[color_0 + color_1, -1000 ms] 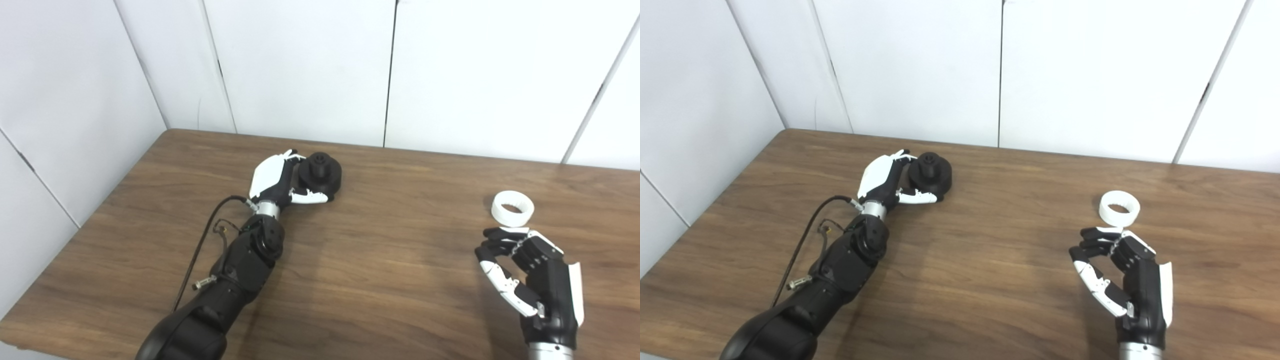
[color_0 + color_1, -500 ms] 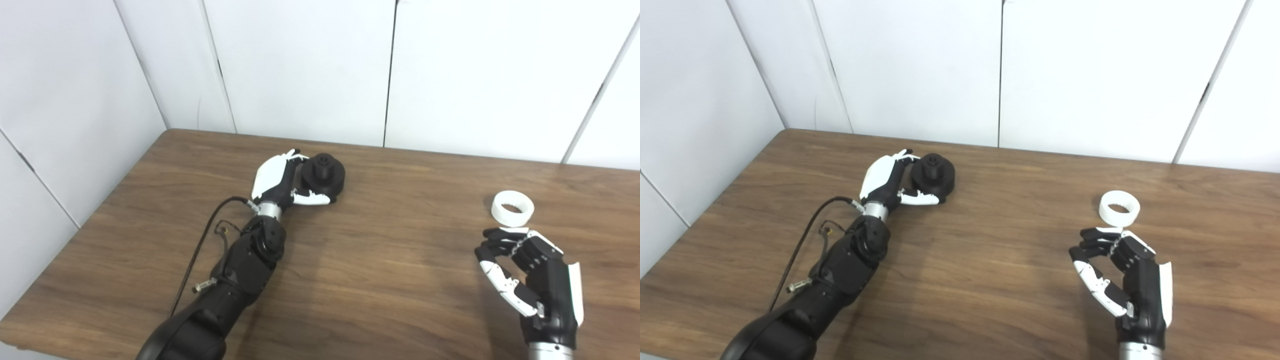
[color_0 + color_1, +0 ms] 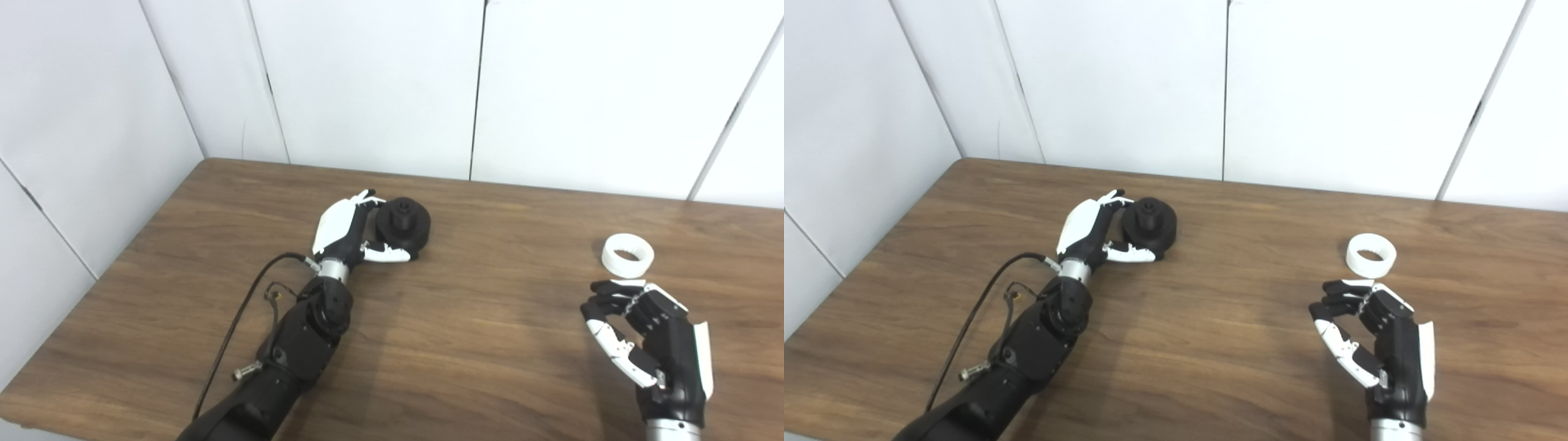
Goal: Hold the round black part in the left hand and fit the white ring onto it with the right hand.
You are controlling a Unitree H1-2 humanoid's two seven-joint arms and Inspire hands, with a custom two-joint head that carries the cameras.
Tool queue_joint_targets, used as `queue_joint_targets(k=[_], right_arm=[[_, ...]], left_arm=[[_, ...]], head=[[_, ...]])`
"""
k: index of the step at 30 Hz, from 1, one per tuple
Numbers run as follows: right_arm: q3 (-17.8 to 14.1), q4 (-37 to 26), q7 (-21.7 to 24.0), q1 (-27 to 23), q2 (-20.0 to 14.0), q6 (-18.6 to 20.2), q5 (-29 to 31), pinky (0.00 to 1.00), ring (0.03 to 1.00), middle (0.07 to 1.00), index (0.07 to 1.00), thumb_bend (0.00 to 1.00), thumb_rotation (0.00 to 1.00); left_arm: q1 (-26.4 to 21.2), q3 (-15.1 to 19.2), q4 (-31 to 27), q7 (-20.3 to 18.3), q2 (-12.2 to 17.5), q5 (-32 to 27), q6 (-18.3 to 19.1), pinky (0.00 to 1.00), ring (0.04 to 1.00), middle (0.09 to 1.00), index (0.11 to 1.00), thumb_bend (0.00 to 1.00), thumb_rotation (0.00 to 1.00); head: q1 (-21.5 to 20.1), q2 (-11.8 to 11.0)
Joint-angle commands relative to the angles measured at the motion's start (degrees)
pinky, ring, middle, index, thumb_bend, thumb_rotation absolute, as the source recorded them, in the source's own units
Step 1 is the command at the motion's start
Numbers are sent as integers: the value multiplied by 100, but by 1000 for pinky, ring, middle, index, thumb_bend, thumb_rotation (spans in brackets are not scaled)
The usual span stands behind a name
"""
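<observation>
The round black part sits on the wooden table left of centre, its small hub pointing up. My left hand lies against its left side. The fingers reach past its far edge and the thumb stretches along its near edge, cupping it loosely without closing. The white ring lies flat on the table at the right. My right hand hovers just in front of the ring, palm turned left, fingers curled but apart from the thumb, holding nothing. Both also show in the right eye view: the part and the ring.
White wall panels stand behind the table and along its left side. A black cable loops off my left forearm over the table. The table's left edge runs diagonally.
My left hand has slid to the right and a little nearer, and the black part has moved along the table with it. My right hand and the white ring have stayed put.
</observation>
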Motion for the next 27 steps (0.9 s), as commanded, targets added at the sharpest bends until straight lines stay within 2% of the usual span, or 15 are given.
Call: queue_joint_targets(k=[1, 7, 12, 18, 27], right_arm=[[11, -163, 49, -119, -1, -106, -13, 463, 533, 583, 494, 502, 152], [2, -176, 45, -131, -3, -86, -35, 461, 536, 584, 494, 502, 152], [3, -176, 53, -134, -1, -82, -37, 457, 531, 579, 494, 502, 153], [0, -165, 65, -141, 8, -102, -5, 468, 539, 583, 494, 502, 152], [-8, -164, 64, -132, -1, -88, -47, 466, 534, 583, 494, 502, 152]], left_arm=[[-17, -81, -203, -111, 10, 66, -65, 974, 958, 944, 604, 847, 269], [263, -138, -676, -278, -14, 65, -53, 977, 968, 947, 606, 826, 250], [529, -195, -1103, -438, -38, 93, -9, 982, 967, 946, 605, 852, 257], [956, -347, -1780, -691, -33, 212, 66, 999, 973, 950, 614, 849, 261], [1537, -608, -2643, -987, -131, 400, 187, 968, 953, 940, 610, 859, 255]], head=[[-3, 10], [-6, 22], [-5, 14], [13, 25], [38, 29]])
